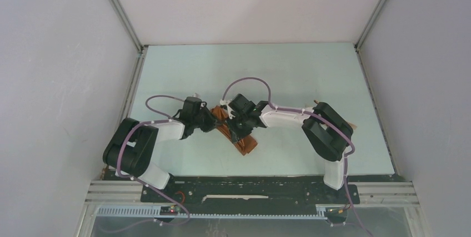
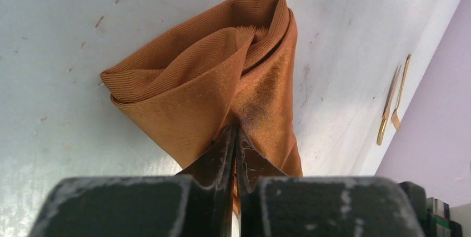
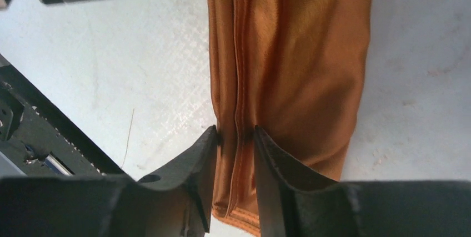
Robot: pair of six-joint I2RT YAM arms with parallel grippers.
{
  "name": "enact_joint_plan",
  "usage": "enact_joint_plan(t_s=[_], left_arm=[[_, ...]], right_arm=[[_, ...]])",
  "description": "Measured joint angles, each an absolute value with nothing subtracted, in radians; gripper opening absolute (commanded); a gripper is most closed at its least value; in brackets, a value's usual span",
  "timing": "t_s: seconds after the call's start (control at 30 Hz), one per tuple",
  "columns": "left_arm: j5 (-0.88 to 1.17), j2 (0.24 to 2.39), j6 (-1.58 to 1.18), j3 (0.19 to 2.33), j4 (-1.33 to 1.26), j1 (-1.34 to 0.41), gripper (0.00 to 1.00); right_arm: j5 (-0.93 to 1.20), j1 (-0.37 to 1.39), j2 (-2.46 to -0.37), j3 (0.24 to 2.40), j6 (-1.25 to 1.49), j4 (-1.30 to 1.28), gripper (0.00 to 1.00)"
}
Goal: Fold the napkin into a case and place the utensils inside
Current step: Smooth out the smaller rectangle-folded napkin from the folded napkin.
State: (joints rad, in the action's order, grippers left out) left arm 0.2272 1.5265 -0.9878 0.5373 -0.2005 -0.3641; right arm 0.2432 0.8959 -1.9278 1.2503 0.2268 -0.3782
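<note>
Napkin (image 1: 247,146): folded into a narrow strip, mid-counter (image 1: 289,76), between both claws.
Left claw (image 2: 236,137): pinched tight on the napkin's near edge.
Right claw (image 3: 236,134): narrowly parted, astride a lengthwise fold.
Utensils (image 2: 384,116): side by side on the counter, well apart from the napkin.

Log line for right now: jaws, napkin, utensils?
left jaws: shut on napkin | right jaws: parted, straddling napkin's folded edge | utensils: lying apart from napkin, not inserted

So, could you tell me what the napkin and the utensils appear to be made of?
The napkin: woven fabric, rust-orange with a slight satin sheen; fine ribbed weave and soft folds show. The utensils: probably metal, gold finish; thin, rigid, glinting.
</note>
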Motion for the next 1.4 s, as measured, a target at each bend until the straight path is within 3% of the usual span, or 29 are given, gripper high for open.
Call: enact_joint_plan(t_s=[0.13,0.4,0.73,1.07,1.4], left_arm=[[0.225,1.528,-0.977,0.53,-0.219,-0.364,0.06],[0.234,1.538,-0.975,0.509,-0.278,-0.363,0.06],[0.237,1.538,-0.947,0.506,-0.285,-0.361,0.06],[0.24,1.51,-0.853,0.554,-0.16,-0.359,0.2],[0.238,1.358,-0.785,0.674,0.049,-0.356,0.31]], right_arm=[[0.248,0.881,-1.869,1.23,0.237,-0.425,0.56],[0.439,0.817,-1.801,1.213,0.347,-0.329,0.54],[0.712,0.665,-1.884,0.926,0.569,0.087,0.51],[0.708,0.658,-1.841,0.926,0.603,0.117,0.53],[0.717,0.649,-2.009,1.162,0.678,0.209,0.26]])
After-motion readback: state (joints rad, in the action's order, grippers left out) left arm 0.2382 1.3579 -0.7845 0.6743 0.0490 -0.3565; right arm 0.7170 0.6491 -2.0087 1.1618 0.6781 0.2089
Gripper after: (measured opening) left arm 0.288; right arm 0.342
